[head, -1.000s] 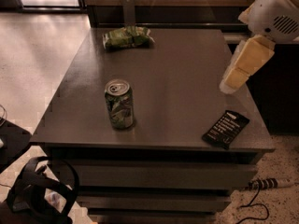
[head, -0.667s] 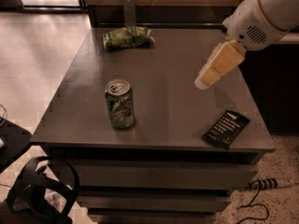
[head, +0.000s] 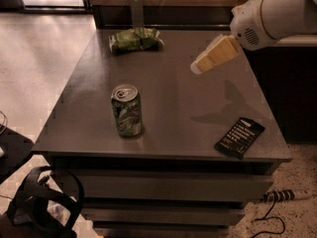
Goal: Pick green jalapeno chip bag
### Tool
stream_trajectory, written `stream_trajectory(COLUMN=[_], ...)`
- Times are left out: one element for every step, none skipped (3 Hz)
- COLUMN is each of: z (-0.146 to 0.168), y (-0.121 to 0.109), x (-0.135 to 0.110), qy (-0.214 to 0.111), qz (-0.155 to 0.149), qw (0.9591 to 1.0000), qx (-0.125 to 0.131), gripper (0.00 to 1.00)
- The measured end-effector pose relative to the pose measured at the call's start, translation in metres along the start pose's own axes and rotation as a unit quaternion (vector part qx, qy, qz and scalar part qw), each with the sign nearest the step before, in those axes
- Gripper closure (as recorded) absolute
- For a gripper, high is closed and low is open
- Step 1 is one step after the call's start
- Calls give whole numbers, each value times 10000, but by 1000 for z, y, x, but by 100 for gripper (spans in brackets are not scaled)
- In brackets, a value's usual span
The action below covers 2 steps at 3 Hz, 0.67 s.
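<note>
Presently the gripper (head: 200, 66) is held above the table (head: 188, 108), its pale wedge tilted down and leftward in view. Whether it is open or closed cannot be told, and nothing is seen held in it. The green jalapeno chip bag (head: 135, 38), crinkled, puffy and marked with pale print, is laid beyond the gripper and to its left, well apart, near the far edge. The white arm (head: 277, 14) is stretched in from the upper right. Since a moment ago, the gripper has been carried leftward, closer to the bag.
</note>
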<state>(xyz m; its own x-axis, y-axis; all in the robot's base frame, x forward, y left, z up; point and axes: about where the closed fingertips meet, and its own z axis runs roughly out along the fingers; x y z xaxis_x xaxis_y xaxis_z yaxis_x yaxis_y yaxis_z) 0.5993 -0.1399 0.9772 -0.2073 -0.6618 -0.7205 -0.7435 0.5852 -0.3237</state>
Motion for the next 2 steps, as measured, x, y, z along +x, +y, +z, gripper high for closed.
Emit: stream_trajectory(z=[3, 3], y=[-43, -43], x=[-24, -24], qy=[-390, -390], qz=[-47, -47], qw=[9969, 9969], qx=[678, 678], gripper=[0, 0])
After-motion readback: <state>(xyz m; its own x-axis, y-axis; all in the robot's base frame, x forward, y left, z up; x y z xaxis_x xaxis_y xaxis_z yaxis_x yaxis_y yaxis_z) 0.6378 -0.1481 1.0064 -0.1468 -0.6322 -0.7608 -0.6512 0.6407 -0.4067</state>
